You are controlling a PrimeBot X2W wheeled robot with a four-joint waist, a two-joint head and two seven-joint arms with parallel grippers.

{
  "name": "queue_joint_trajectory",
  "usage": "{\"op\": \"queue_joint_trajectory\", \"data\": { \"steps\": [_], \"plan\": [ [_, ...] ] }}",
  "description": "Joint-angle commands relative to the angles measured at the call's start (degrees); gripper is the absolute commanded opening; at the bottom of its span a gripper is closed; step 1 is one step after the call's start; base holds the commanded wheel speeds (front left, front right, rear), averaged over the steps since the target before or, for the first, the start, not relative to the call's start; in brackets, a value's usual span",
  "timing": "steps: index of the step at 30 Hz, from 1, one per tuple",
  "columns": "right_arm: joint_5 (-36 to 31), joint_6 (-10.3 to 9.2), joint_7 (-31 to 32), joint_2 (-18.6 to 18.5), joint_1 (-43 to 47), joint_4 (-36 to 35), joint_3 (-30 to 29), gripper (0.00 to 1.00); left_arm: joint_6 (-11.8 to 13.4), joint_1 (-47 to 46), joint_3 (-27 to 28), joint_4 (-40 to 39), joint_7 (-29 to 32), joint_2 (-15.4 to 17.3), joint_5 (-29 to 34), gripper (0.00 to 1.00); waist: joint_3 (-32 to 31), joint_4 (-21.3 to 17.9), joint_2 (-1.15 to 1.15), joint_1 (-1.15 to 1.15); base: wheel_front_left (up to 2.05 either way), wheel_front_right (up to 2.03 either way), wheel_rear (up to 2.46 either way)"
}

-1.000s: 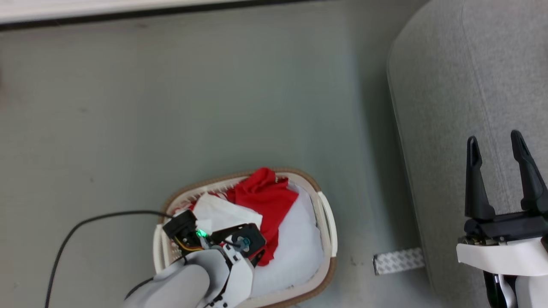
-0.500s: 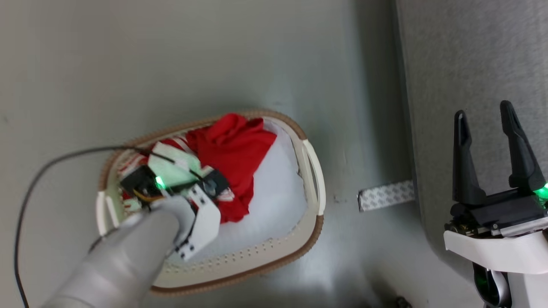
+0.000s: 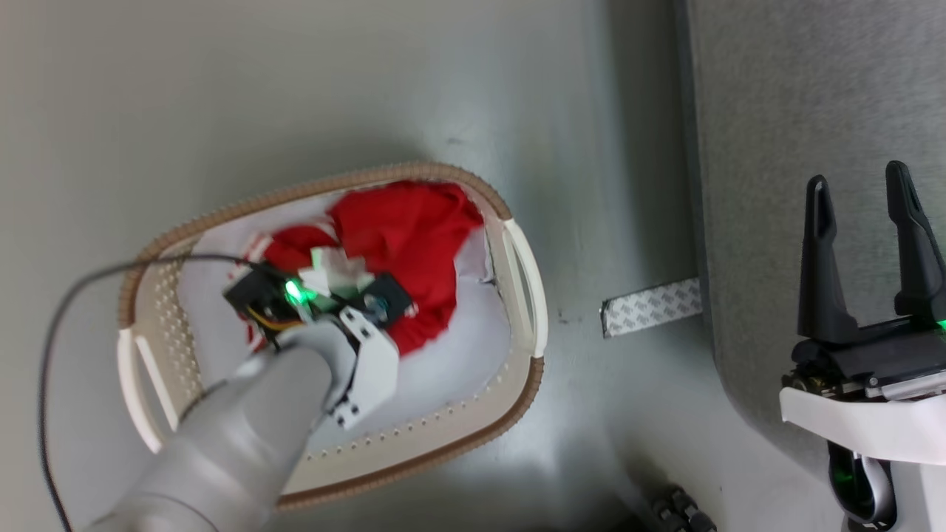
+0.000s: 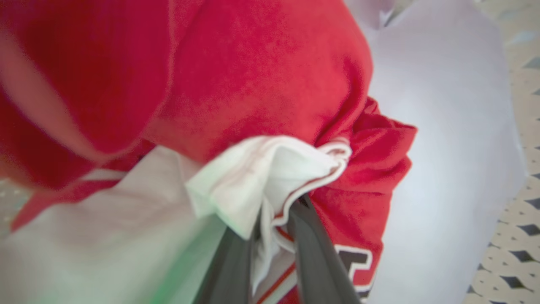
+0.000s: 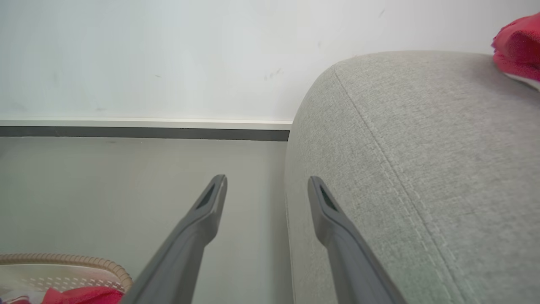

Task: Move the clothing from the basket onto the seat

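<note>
The basket (image 3: 517, 266) stands on the floor, left of the seat (image 3: 798, 111). Red and white clothing (image 3: 414, 229) lies bunched in its far half. My left gripper (image 3: 336, 275) reaches down into it. In the left wrist view its fingers (image 4: 312, 249) are pinched together on a white, red-trimmed fold of the clothing (image 4: 261, 76). My right gripper (image 3: 861, 199) hangs open and empty over the seat's edge; the right wrist view shows the right gripper (image 5: 266, 185) beside the seat (image 5: 422, 147). Another red garment (image 5: 517, 46) lies on the seat's far side.
White sheet (image 3: 458, 355) lines the basket's bottom. A black cable (image 3: 89, 281) runs from my left wrist across the floor. A patterned tape strip (image 3: 650, 307) lies between basket and seat. A dark baseboard (image 5: 143, 131) runs along the wall.
The head camera shifted, so the whole picture moved. My left gripper has sunk deeper into the basket and closed on a white fold of clothing. The right gripper stays open.
</note>
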Motion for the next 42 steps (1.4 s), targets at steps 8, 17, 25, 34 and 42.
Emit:
{"op": "queue_joint_trajectory", "data": {
  "steps": [8,17,25,34,42],
  "plan": [
    [-1.64,-0.14,0.05,-0.04,1.14,4.03,-4.35,1.00,-0.80,5.86,-0.43,-0.37,-6.68,-1.87,-4.13,0.00,-15.90,5.15,0.00,-0.01,0.00,0.00,0.00],
    [-2.89,-0.14,0.05,-0.06,9.25,10.76,-7.43,1.00,-0.85,14.99,1.99,-8.86,-8.24,-0.90,-13.44,0.00,-36.92,10.44,0.00,-0.01,0.00,0.00,0.00],
    [-3.75,-0.14,0.05,-0.05,16.32,14.17,-8.76,1.00,2.35,22.48,7.50,-26.20,-5.18,3.76,-21.64,0.00,-48.54,12.70,0.00,-0.01,0.00,0.00,0.00],
    [-5.10,-0.14,0.05,-0.10,22.57,16.19,-6.61,1.00,12.95,30.80,13.82,-50.57,-1.62,10.74,-25.88,0.00,-56.41,13.29,0.00,-0.01,0.00,0.00,0.00],
    [-6.66,-0.14,0.05,-0.05,25.72,16.58,-2.46,1.00,19.55,34.16,18.09,-62.60,0.56,15.33,-27.01,0.00,-58.63,13.03,0.00,-0.01,0.00,0.00,0.00]
  ]
}}
